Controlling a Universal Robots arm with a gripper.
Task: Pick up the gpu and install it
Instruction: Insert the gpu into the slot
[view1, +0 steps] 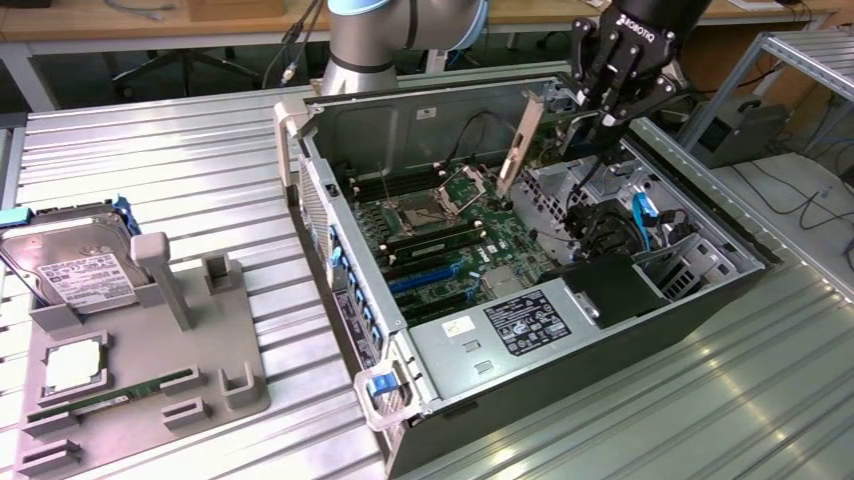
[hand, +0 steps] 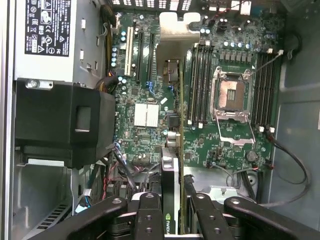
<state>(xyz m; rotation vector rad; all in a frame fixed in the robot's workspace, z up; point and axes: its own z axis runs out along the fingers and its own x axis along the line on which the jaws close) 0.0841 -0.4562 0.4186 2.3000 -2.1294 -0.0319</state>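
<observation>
The gpu (view1: 525, 140) hangs on edge over the open computer case (view1: 694, 230), silver end bracket toward the case's back wall. My gripper (view1: 603, 112) is shut on its top edge. In the wrist view the gpu (hand: 169, 170) runs as a thin black card between my fingers (hand: 150, 212), its bracket (hand: 175, 30) at the far end. My gripper (hand: 172, 202) holds it above the motherboard (hand: 145, 90), clear of the expansion slots (hand: 150, 50), not touching the board.
Inside the case sit a power supply with a label (view1: 534, 322), a black shroud (view1: 617, 288), an open CPU socket (hand: 232, 97) and memory slots (hand: 200, 82). A grey tray (view1: 134, 380) on the exterior view's left holds a hard drive (view1: 74, 270) and a green memory stick (view1: 114, 397).
</observation>
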